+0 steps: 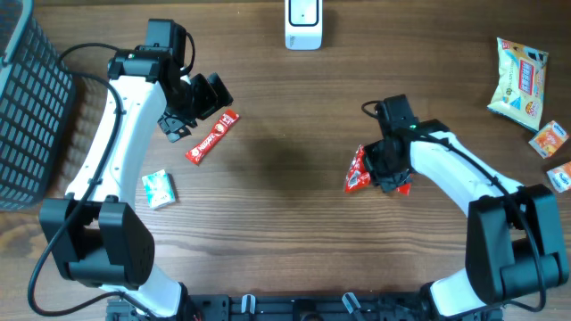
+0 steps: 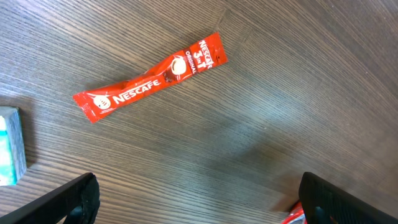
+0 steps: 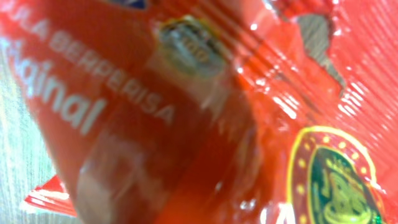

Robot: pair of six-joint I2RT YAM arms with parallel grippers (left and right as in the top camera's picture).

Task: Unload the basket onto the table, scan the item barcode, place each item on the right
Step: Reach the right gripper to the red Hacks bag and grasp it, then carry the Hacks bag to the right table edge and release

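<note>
Basket [image 1: 27, 98] at far L edge. L gripper [image 1: 194, 109] hangs wide open w/ nothing in it, just beside a red coffee stick [image 1: 212, 136] lying flat on the table [image 1: 285, 232]. Small green-white pack [image 1: 159, 189] nearer the robot. Scanner [image 1: 303, 24] at far edge, centre. R gripper [image 1: 389, 168] is down on the red packet [image 1: 358, 169], centre-R, well apart from scanner. Packet fills the wrist view & hides the fingers, so can't tell if it's clamped. Snack bag [image 1: 519, 80] far R.

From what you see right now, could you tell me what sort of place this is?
Probably a mock checkout bench: what looks like a white scanner, snack packets on a wooden table, and a dark basket.
</note>
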